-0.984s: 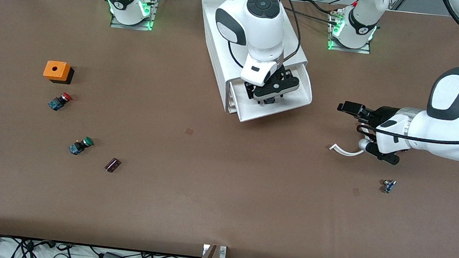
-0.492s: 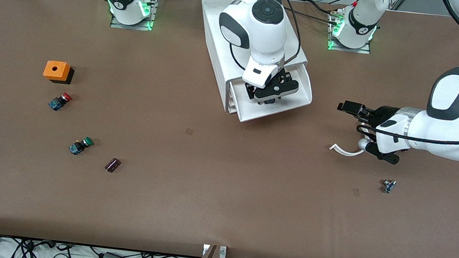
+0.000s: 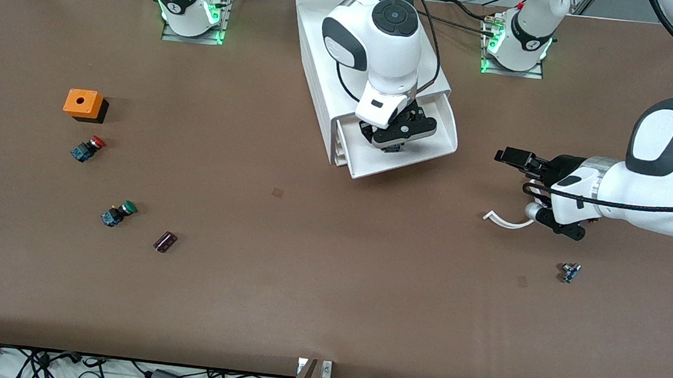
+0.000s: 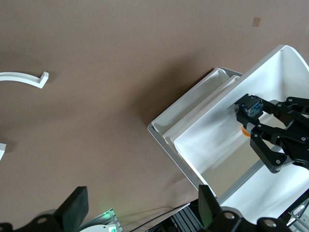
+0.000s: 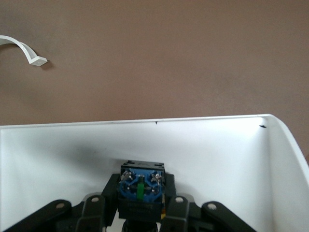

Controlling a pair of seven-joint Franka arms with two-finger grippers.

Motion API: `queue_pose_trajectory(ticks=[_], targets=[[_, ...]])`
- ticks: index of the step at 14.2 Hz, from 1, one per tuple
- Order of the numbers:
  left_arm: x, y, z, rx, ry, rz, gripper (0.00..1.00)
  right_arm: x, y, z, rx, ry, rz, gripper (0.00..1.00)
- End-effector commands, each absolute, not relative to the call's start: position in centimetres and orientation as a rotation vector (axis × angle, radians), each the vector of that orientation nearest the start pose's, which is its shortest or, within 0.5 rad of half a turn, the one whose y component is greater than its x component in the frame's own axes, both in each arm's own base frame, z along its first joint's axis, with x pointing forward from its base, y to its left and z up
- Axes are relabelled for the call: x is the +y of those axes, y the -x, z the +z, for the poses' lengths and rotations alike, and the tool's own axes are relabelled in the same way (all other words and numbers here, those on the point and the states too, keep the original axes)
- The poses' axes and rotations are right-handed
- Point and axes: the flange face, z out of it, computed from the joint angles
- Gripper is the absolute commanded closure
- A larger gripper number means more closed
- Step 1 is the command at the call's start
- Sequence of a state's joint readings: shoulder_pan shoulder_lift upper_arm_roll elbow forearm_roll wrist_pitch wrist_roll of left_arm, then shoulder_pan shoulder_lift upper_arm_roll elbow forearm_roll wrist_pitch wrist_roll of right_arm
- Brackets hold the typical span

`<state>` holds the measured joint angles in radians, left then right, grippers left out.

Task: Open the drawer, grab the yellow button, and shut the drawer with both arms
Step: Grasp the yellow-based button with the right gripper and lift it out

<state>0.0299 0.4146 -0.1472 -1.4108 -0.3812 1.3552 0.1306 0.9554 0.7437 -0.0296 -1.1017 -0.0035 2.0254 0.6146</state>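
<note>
The white cabinet stands mid-table near the robots' bases. Its top drawer is pulled out. My right gripper is down inside the drawer, shut on the button. In the right wrist view the fingers clamp the button's blue-black body inside the drawer wall. The left wrist view shows the drawer and the button, with a bit of its orange cap. My left gripper is open and empty over the table toward the left arm's end, with fingers wide apart.
A white curved piece lies under the left gripper. A small part lies nearer the camera. Toward the right arm's end are an orange box, a red-capped button, a green-capped button and a dark small piece.
The right arm has shifted slightly, with its gripper still in the drawer. The left arm has not moved.
</note>
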Motion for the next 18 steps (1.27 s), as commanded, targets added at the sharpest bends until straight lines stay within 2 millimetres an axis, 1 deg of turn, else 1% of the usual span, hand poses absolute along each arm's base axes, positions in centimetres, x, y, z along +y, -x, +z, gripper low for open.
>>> queue_pose_trajectory(ticks=[1,2,3,4,5,6,7,8,9,10,11,12,13,14,15,16,17,18], targets=[[-10.3,-62.2,45.6,0.422,3.437,0.822,0.0,62.5,-45.8,40.2,-0.463,2.992,-0.229,0.79],[-10.1,-62.2,45.6,0.417,3.436,0.822,0.0,62.5,-45.8,40.4,-0.461,2.99,-0.232,0.91],[-10.1,-62.2,45.8,0.401,3.432,0.818,0.0,62.4,-45.9,40.6,-0.458,2.988,-0.235,1.0],[-10.0,-62.2,46.2,0.364,3.406,0.803,0.0,62.4,-46.1,40.7,-0.454,2.986,-0.239,1.0],[-10.0,-62.2,47.1,0.342,3.378,0.765,0.0,62.1,-46.4,40.9,-0.444,2.984,-0.239,1.0],[-10.7,-62.3,48.9,0.366,3.34,0.722,0.0,61.9,-46.8,41.8,-0.433,2.973,-0.254,1.0],[-12.0,-61.8,49.9,0.409,3.285,0.742,0.0,61.9,-47.1,43.6,-0.424,2.951,-0.287,1.0],[-12.3,-61.7,50.7,0.424,3.253,0.745,0.0,61.6,-47.8,44.7,-0.407,2.939,-0.313,1.0],[-12.0,-62.0,50.7,0.421,3.238,0.731,0.0,60.5,-49.3,45.8,-0.363,2.925,-0.33,1.0],[-11.7,-62.3,50.6,0.411,3.233,0.715,0.0,59.1,-50.8,47.4,-0.308,2.899,-0.331,1.0],[-11.4,-63.1,51.1,0.397,3.254,0.638,0.0,57.6,-52.2,48.3,-0.256,2.879,-0.316,1.0],[-11.3,-63.8,51.2,0.391,3.27,0.567,0.0,54.9,-54.4,49.6,-0.185,2.865,-0.281,1.0],[-11.4,-64.0,51.2,0.387,3.272,0.541,0.0,52.7,-55.9,49.8,-0.149,2.886,-0.247,1.0],[-11.3,-64.1,51.1,0.332,3.268,0.542,0.0,51.0,-56.8,50.1,-0.164,2.914,-0.229,1.0],[-11.6,-64.2,50.6,0.221,3.263,0.553,0.0,49.2,-57.7,50.5,-0.185,2.941,-0.214,1.0],[-11.8,-64.6,50.3,0.124,3.268,0.524,0.0,46.5,-59.3,50.7,-0.206,2.97,-0.192,1.0],[-12.0,-65.3,50.4,0.041,3.284,0.432,0.0,44.3,-60.5,50.5,-0.222,2.988,-0.168,1.0],[-13.6,-65.3,49.1,-0.054,3.277,0.417,0.0,41.4,-62.1,50.2,-0.214,3.007,-0.123,1.0]])
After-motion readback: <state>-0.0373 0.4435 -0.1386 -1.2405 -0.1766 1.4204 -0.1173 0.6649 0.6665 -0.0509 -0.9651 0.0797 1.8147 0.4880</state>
